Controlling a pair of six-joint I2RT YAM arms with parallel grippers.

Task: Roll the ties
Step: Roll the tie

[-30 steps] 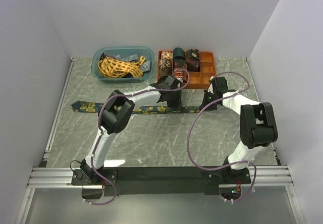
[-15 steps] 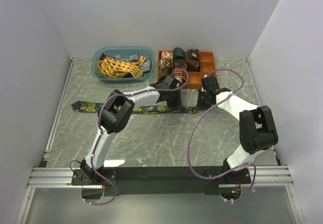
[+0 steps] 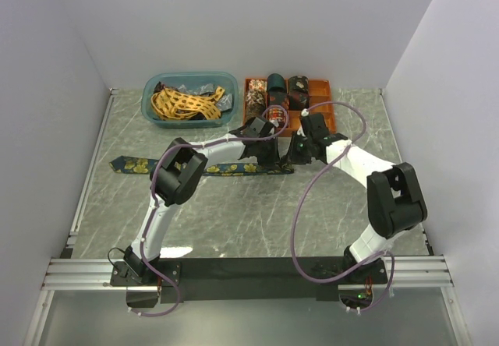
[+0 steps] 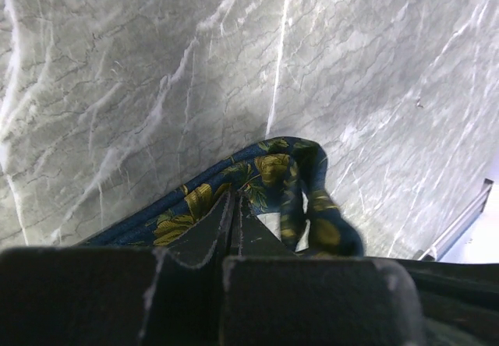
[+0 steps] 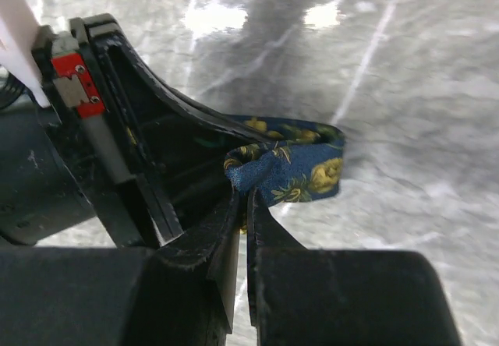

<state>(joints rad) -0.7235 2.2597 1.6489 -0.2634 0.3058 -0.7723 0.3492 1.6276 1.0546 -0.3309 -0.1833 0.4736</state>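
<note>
One navy tie [image 3: 129, 164] lies across the middle of the bench [image 3: 234, 221], starting near the left edge. The two grippers meet at its right end. The left gripper [image 3: 269, 159] is clenched on it and the right gripper [image 3: 296, 153] pinches its curled tip. At the back edge, one blue bin [image 3: 187, 123] holds a yellow tie [image 3: 183, 103], and one orange tray [image 3: 320, 116] holds at least three rolled ties [image 3: 277, 83].
</note>
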